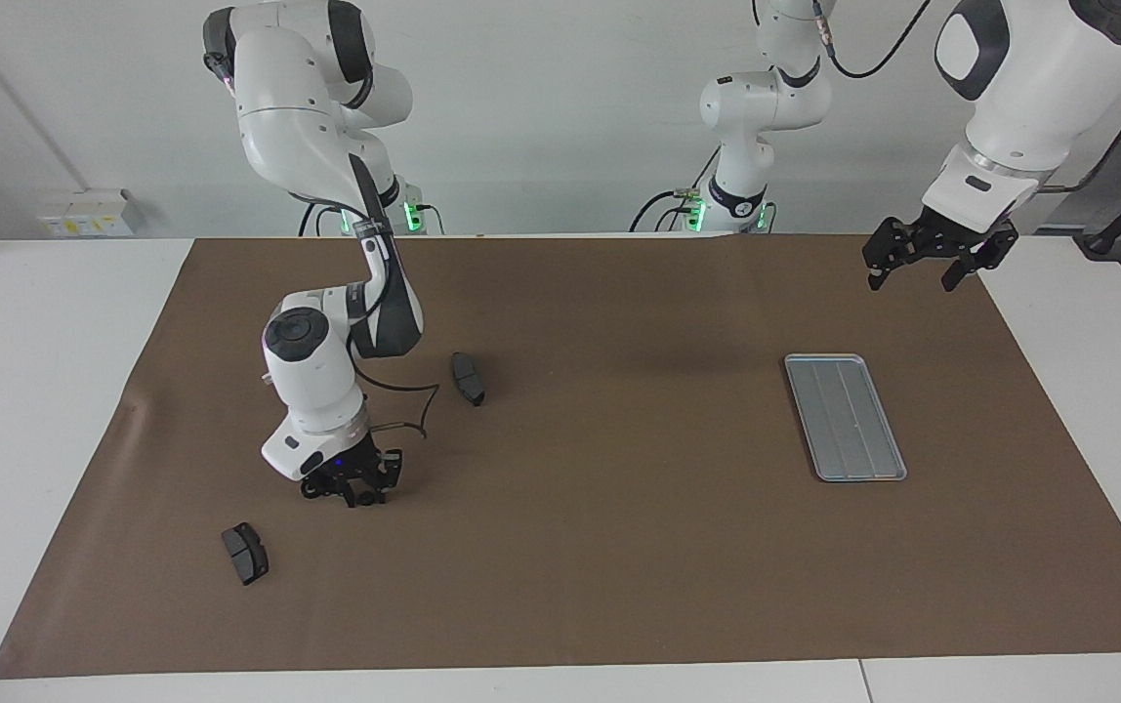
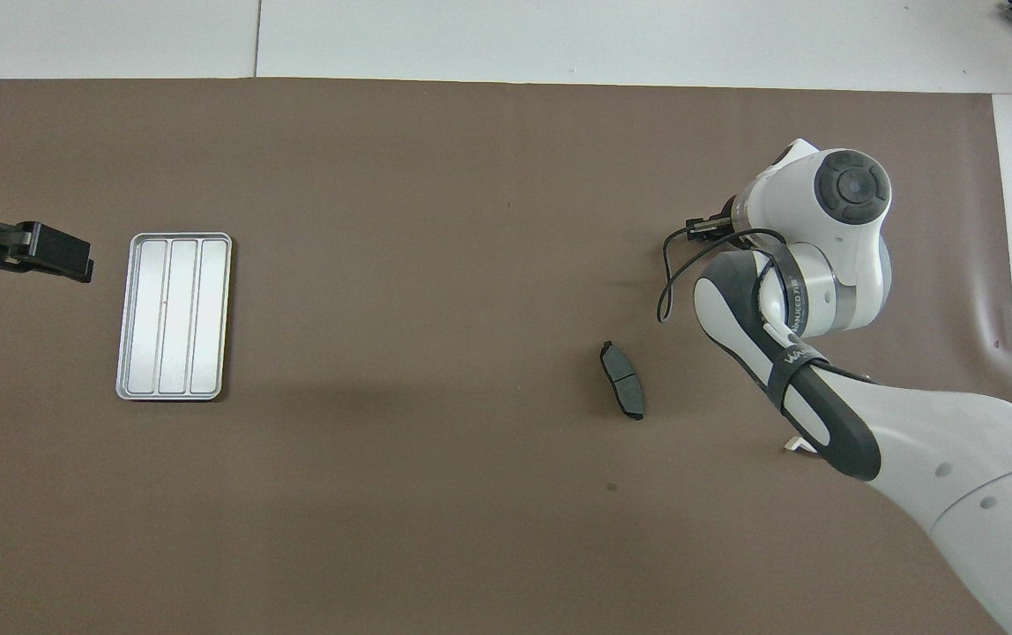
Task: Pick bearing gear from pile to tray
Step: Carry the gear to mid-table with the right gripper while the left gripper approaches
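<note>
The silver-grey tray (image 1: pixel 844 417) (image 2: pixel 174 316) lies empty on the brown mat toward the left arm's end. From the pile, one dark grey curved pad (image 1: pixel 468 378) (image 2: pixel 622 380) lies beside the right arm. A second pad (image 1: pixel 245 553) lies farther from the robots and is hidden in the overhead view. A white corner of the half-ring bracket (image 2: pixel 795 446) peeks out under the right arm. My right gripper (image 1: pixel 353 493) (image 2: pixel 702 227) is down at the mat between the two pads. My left gripper (image 1: pixel 915 276) (image 2: pixel 39 251) is open and empty, raised over the mat's edge beside the tray.
The brown mat (image 1: pixel 619 566) covers most of the white table. A black cable (image 1: pixel 414 410) loops from the right wrist just over the mat near the closer pad. A tiny dark dot (image 2: pixel 612 486) sits on the mat nearer the robots than that pad.
</note>
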`<state>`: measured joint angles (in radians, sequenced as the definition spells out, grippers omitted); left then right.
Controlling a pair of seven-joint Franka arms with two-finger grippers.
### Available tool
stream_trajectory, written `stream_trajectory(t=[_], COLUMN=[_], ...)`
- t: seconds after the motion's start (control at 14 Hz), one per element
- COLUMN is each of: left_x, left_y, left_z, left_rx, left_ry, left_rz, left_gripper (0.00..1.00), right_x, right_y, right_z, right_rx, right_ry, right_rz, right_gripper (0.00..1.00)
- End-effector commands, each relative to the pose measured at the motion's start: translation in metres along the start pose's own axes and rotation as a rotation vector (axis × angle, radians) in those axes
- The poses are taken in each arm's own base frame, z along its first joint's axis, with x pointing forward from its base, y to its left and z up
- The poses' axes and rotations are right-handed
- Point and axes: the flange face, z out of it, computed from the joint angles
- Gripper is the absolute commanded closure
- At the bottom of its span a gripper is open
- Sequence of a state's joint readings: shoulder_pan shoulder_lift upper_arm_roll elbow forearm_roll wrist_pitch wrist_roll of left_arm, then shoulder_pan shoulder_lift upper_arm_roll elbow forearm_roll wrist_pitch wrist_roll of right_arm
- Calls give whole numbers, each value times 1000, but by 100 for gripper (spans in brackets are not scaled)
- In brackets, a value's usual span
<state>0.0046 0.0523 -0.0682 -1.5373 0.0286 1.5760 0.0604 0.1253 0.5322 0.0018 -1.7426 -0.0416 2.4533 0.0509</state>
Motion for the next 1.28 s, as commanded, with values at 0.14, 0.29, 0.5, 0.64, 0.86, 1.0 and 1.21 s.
stream_trajectory(t=[0.14,0.29,0.5,0.64,0.86,1.0,1.21], left_x=[-9,-7,-7,-7,-7,-7,-7], left_y=[14,18,35,38,42,42,42], left_z=[1,2,9,9,9,9,14], left_rx=[17,16,11,0,-50,-53,-59], left_ry=[3,20,51,52,53,56,76], left_rz=[12,-9,-68,-63,-64,-69,-72], left_gripper=[0,0,0,0,0,0,0], right_x=[-1,0,6,9,3,-1,-6], right_y=[6,3,-4,-5,-61,-111,-178], right_z=[2,-2,-19,-51,-96,-102,-116], right_rx=[-7,-6,-2,0,7,26,110], right_ry=[-7,-11,-22,-30,-47,-23,10], right_rz=[-7,-8,13,85,130,153,254], right_gripper=[100,100,100,100,100,100,100])
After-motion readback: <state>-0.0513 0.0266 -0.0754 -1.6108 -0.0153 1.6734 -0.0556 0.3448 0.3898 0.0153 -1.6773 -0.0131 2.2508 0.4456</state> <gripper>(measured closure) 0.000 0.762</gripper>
